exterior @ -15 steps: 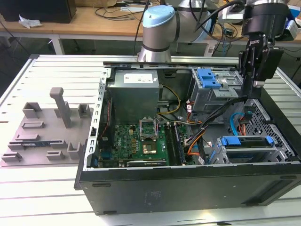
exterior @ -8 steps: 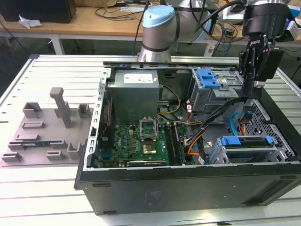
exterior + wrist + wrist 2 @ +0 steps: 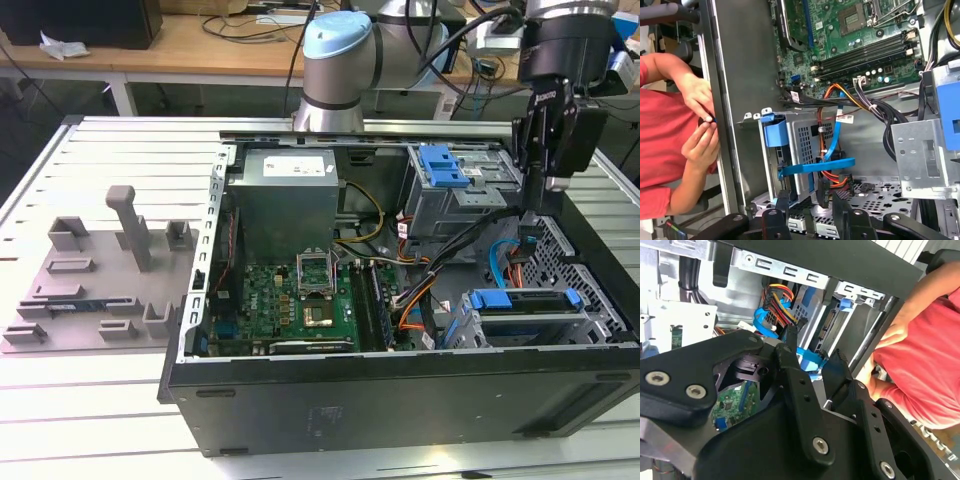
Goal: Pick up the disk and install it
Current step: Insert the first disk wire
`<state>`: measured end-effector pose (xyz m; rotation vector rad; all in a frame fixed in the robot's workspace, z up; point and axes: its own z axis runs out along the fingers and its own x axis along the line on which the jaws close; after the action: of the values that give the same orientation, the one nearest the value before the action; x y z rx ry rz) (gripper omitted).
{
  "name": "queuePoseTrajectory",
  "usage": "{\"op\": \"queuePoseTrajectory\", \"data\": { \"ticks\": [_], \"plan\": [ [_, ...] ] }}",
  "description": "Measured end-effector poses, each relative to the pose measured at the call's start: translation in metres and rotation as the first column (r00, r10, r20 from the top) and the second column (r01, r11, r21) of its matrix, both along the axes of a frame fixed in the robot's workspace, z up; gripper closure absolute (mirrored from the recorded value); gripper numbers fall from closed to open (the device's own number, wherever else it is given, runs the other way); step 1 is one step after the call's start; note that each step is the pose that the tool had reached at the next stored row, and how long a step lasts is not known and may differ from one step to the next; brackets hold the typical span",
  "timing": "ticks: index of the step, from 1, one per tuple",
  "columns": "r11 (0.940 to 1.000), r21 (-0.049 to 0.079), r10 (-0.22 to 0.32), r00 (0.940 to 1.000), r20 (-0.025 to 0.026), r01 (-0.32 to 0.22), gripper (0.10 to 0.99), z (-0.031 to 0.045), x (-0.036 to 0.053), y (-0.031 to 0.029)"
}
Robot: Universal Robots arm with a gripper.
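Hand: your gripper (image 3: 531,205) hangs inside the computer case (image 3: 400,400), at the end toward the exterior view's right, just above the cables.
Grip: in the second wrist view the two black fingers (image 3: 790,365) stand apart, and you can see nothing held between them.
Disk: it sits in the drive cage in the near corner of the case, on the exterior view's right. Its blue rail (image 3: 522,300) lies across the top. In the first wrist view you see the blue rail end (image 3: 774,132) at the mouth of the grey perforated cage.
Gap: your gripper is near the disk but apart from it.
Cables: a flat blue cable (image 3: 815,166) crosses in front of the cage, just beside orange and red wires.
Board: the green circuit board (image 3: 300,300) lies flat in the middle of the case.
Person: two hands (image 3: 700,125) of someone in a red top are held together beyond the case's outer edge, not touching it.
Table: a grey tray of fixtures (image 3: 90,280) lies outside the case, on the exterior view's left.
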<state>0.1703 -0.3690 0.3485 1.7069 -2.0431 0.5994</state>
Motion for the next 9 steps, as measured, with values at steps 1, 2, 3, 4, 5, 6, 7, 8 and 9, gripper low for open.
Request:
{"op": "queuePoseTrajectory", "data": {
  "ticks": [1, 2, 3, 4, 5, 6, 7, 8, 9],
  "plan": [
    [1.0, -0.001, 0.0, 1.0, 0.0003, 0.0, 0.616, -0.001, 0.0, 0.0],
    [1.0, -0.003, 0.0, 1.0, 0.0005, 0.0, 0.616, -0.0018, 0.0, 0.0],
    [1.0, -0.007, 0.0, 1.0, 0.0006, 0.0, 0.616, -0.0031, -0.0001, -0.0001],
    [1.0, -0.009, 0.0, 1.0, 0.0006, 0.0, 0.616, -0.004, -0.0001, -0.0001],
    [0.9999, -0.01, 0.0, 1.0, 0.0006, 0.0, 0.616, -0.0049, -0.0001, -0.0001],
    [0.9999, -0.012, 0.0, 1.0, 0.0007, 0.0, 0.616, -0.0064, -0.0001, 0.0],
    [0.9999, -0.014, 0.0, 1.0, 0.0006, 0.0, 0.616, -0.0076, -0.0001, 0.0],
    [0.9999, -0.016, 0.0, 1.0, 0.0006, 0.0, 0.616, -0.0086, -0.0001, 0.0],
    [0.9998, -0.018, 0.0, 1.0, 0.0006, 0.0, 0.627, -0.0097, -0.0001, 0.0]
  ]
}}
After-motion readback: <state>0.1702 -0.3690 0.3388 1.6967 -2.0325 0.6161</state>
